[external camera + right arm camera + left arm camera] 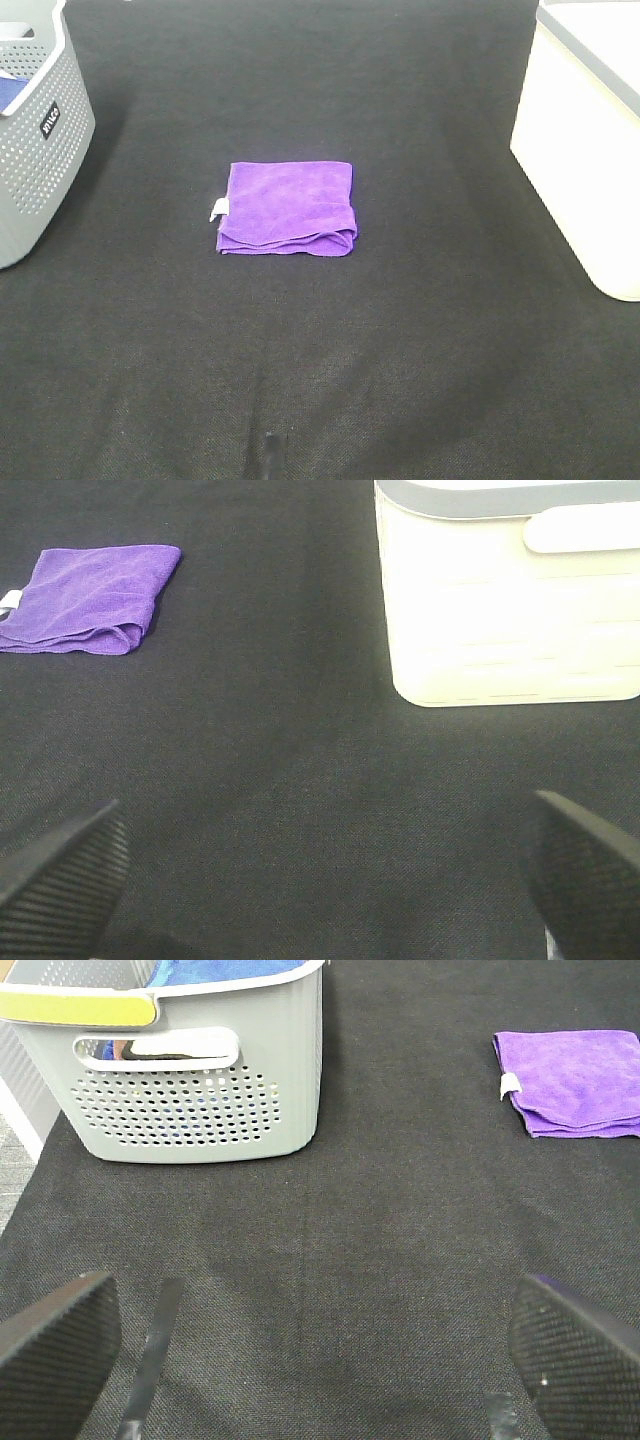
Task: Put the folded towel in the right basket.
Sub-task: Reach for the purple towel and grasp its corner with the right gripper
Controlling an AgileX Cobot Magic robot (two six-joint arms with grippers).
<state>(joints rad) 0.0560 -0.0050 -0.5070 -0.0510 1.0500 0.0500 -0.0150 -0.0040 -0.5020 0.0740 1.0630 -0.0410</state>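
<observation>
Left gripper (315,1360): spread wide with nothing between the pads, hanging over bare mat close to the robot.
Right gripper (325,880): just as wide and just as empty, also on the near side.
Dark sliver (270,458): at the near edge of the high view; it may be part of an arm, but we cannot tell.
Mat (430,350): black and woven, and it covers all of the work surface that we see.
Folded towel (288,207): purple and lying flat about the middle of the mat, well apart from both grippers and both baskets. Its layered edges face us, with a plump fold at the near right corner.
Tag (218,208): small and white, on the towel's left edge.
Step in hand: we judge that the task has not begun, so the reach and the grasp come first.
How to do it well: we would send the right gripper, since it is on the goal's side. It should come down over the plump near right corner and close through every layer, so that the towel lifts as one piece. We would then raise it well above the rim before crossing.
Right basket (575,170): cream with solid walls and a grey rim. Its inside is hidden from us.
Left basket (40,150): grey and perforated, with blue cloth (215,970) inside; it is not our goal.
</observation>
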